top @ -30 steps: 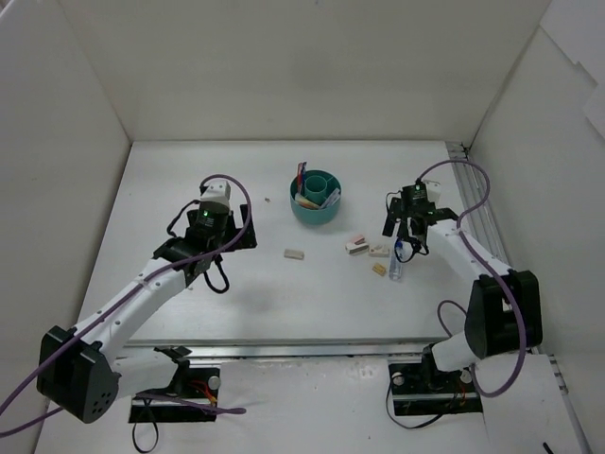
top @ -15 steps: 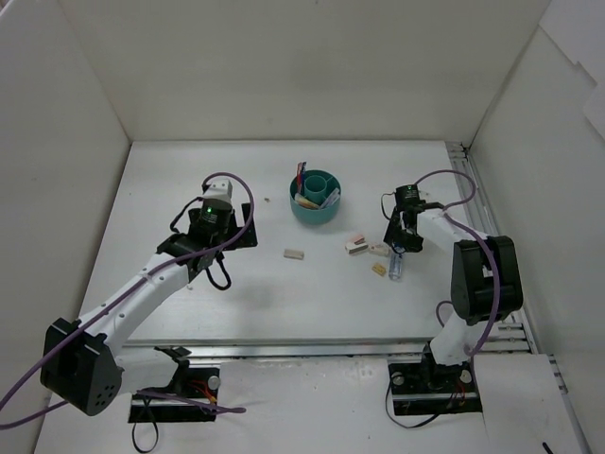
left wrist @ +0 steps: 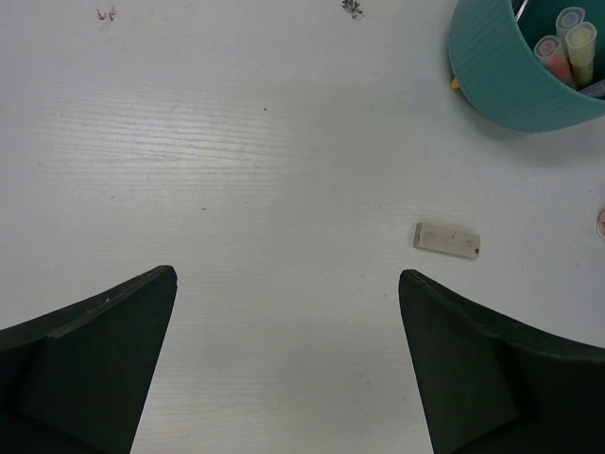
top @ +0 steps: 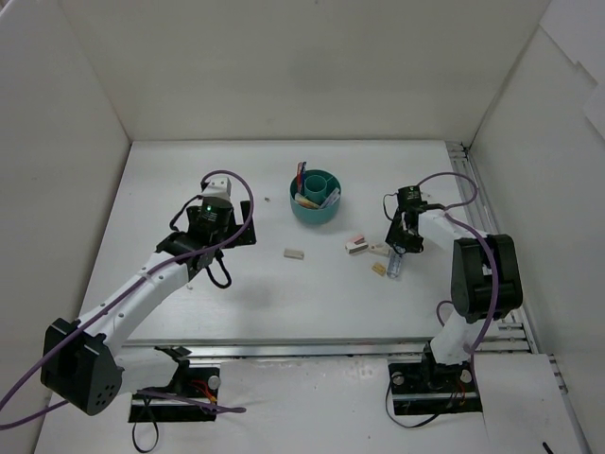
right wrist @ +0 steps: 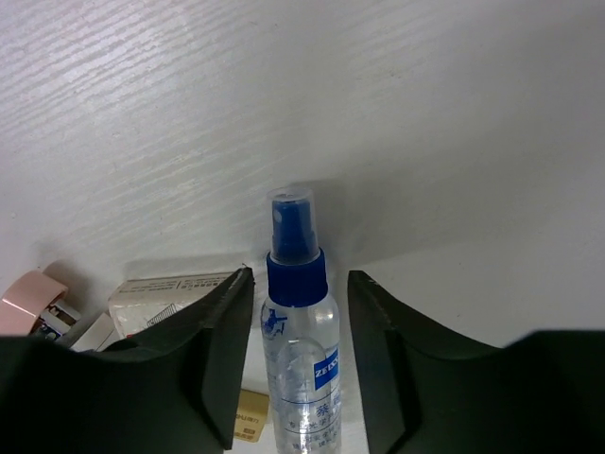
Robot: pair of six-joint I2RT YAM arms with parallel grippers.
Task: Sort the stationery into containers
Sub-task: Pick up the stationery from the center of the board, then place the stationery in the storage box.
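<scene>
The small clear bottle (right wrist: 302, 331) with a blue cap lies on the table between the fingers of my right gripper (right wrist: 301, 284), which is low over it. The jaws are partly closed, and a narrow gap shows on each side of the bottle. From above, the bottle (top: 397, 263) pokes out below the right gripper (top: 400, 244). The teal organizer (top: 316, 213) at the back centre holds pens (top: 302, 172) and small clear capped tubes. My left gripper (left wrist: 286, 284) hovers wide open over bare table, with a beige eraser (left wrist: 446, 239) ahead to its right and the organizer (left wrist: 492, 76) beyond.
Boxed erasers (top: 356, 244) and a small yellowish piece (top: 379, 269) lie just left of the bottle. In the right wrist view, a white boxed eraser (right wrist: 161, 288) touches the left finger's side. A lone eraser (top: 293, 253) sits mid-table. White walls enclose the table.
My right gripper has come down over the bottle and its jaws have narrowed around it. The left arm has barely shifted and stays open.
</scene>
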